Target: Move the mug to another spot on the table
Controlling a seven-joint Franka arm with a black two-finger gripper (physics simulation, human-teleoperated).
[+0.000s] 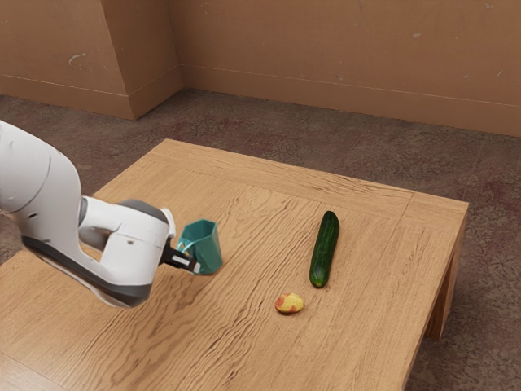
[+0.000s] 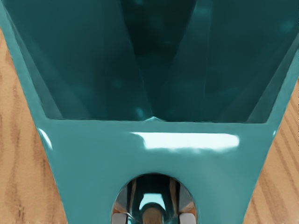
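Precariously, the gripper (image 1: 187, 262) has the teal mug (image 1: 203, 244) by its handle (image 2: 154, 154).
The fingers look pinched narrow on that handle. The mug sits tilted, well to the exterior view's left of the cucumber (image 1: 324, 248), low at the bench (image 1: 244, 350). A grip this far off-centre could let it swing or slip out.

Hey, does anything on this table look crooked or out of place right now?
Yes: the teal mug by the claw is tilted, its mouth tipped toward the arm rather than standing upright. The cucumber and small yellow-red fruit lie flat.
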